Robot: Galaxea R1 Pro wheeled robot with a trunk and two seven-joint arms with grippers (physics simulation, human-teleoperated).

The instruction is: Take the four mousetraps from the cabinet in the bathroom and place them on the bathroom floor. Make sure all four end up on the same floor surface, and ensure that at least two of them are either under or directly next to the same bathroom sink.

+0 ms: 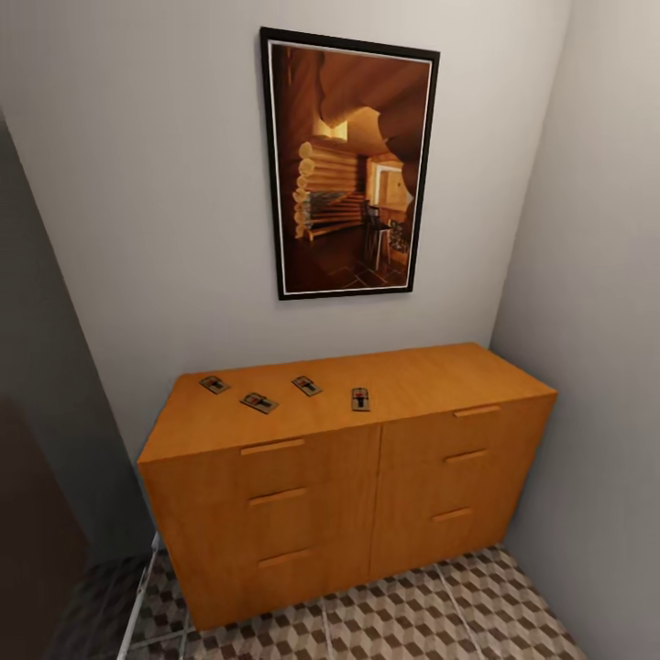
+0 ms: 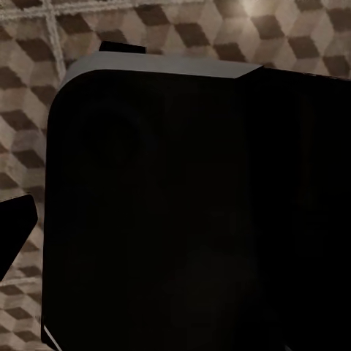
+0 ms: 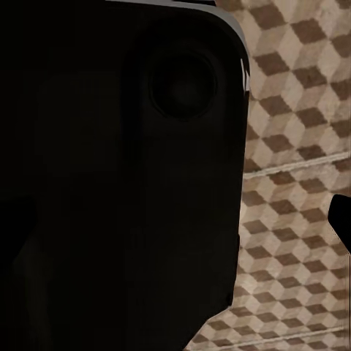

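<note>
Several small brown mousetraps lie flat on the top of an orange-brown wooden cabinet (image 1: pixel 312 486) with drawer fronts, among them one at the left (image 1: pixel 214 384), one beside it (image 1: pixel 259 402) and one toward the middle (image 1: pixel 360 399). The cabinet stands against the wall on the cube-patterned bathroom floor (image 1: pixel 412 614). The bathroom sink is out of view. Both wrist views look down past the robot's dark body at the floor tiles (image 2: pixel 22 110) (image 3: pixel 292 146). One dark fingertip (image 2: pixel 13 230) of the left gripper and one fingertip (image 3: pixel 342 219) of the right gripper sit at the picture edges, spread wide and holding nothing.
A framed picture (image 1: pixel 348 165) hangs on the wall above the cabinet. A side wall (image 1: pixel 596 275) closes in tight on the cabinet's right end. A dark panel (image 1: pixel 37 477) and a thin white rail (image 1: pixel 137 596) stand at the left.
</note>
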